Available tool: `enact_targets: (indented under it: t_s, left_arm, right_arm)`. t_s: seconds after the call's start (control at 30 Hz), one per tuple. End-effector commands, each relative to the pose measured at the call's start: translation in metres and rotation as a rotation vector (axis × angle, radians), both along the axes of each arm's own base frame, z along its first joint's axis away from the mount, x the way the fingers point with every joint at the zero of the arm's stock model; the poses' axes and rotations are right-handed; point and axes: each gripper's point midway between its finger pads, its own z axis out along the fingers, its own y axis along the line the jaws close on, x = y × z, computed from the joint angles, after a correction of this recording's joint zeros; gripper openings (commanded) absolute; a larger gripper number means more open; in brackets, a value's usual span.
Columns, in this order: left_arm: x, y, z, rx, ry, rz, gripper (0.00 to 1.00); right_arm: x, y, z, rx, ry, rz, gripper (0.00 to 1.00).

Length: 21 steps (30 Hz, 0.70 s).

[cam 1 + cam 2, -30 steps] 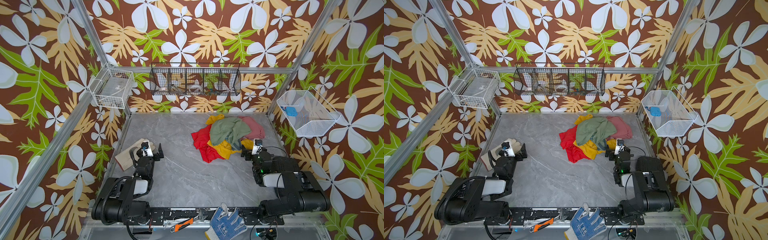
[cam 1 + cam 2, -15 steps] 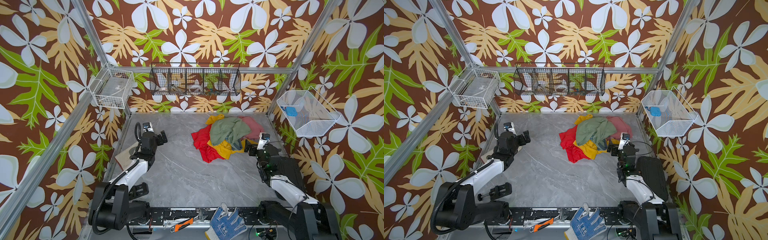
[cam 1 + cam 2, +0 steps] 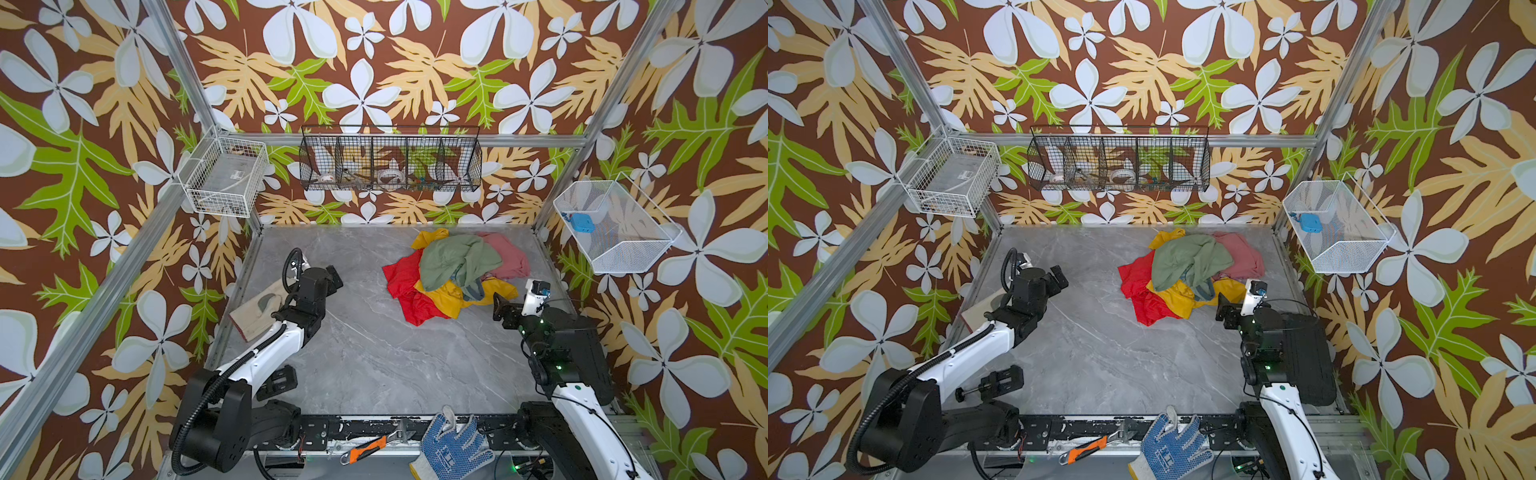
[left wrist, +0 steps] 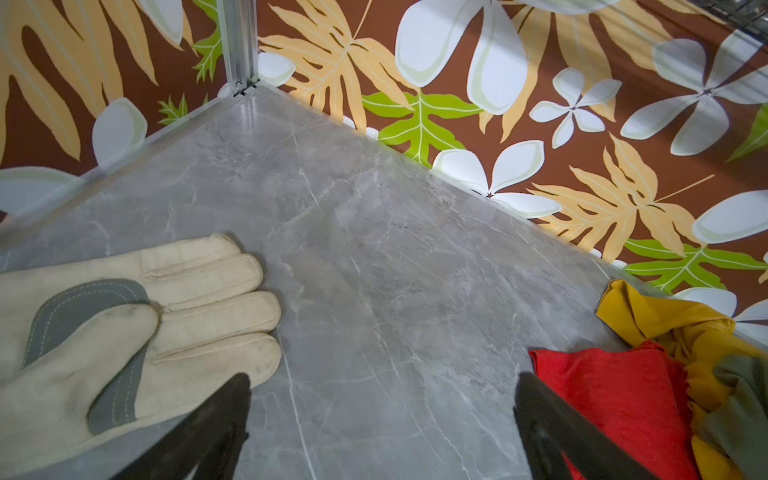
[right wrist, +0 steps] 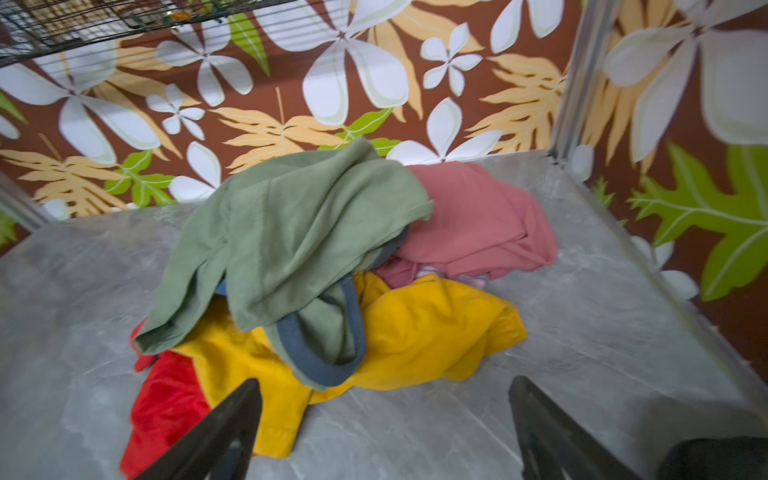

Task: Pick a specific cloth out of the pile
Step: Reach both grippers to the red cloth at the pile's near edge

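Cloth, red, lies on the bench at the left edge of the pile, partly under a yellow piece and a green piece. Left tool: jaws wide, nothing held, over bare bench between a cream glove and the red. Right tool: jaws wide, nothing held, just beside the pile's front right edge.
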Motion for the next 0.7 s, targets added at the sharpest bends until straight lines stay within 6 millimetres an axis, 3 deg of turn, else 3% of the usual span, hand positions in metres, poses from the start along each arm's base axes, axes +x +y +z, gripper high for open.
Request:
enact_targets:
  t_s: [0.0,0.13,0.3,0.43,0.67]
  left_arm:
    - [-0.003,0.008,-0.003,-0.004,0.003,0.052,1.00]
    - [-0.008,0.009,-0.003,0.021,0.023,0.038,1.00]
    - [-0.017,0.011,-0.007,0.011,0.025,0.043,1.00]
    - [-0.022,0.012,-0.011,0.009,0.033,0.037,1.00]
    - [-0.027,0.011,-0.021,-0.012,0.047,0.037,1.00]
  right_arm:
    - [-0.006,0.034,-0.011,-0.003,0.039,0.129,0.91]
    - [-0.009,0.071,-0.030,-0.149,0.094,0.192,0.88]
    - [-0.002,0.093,-0.049,-0.319,0.184,0.171,0.78]
    - [0.006,0.110,-0.055,-0.392,0.215,0.201,0.76]
    - [0.002,0.165,-0.065,-0.582,0.216,0.413,0.77]
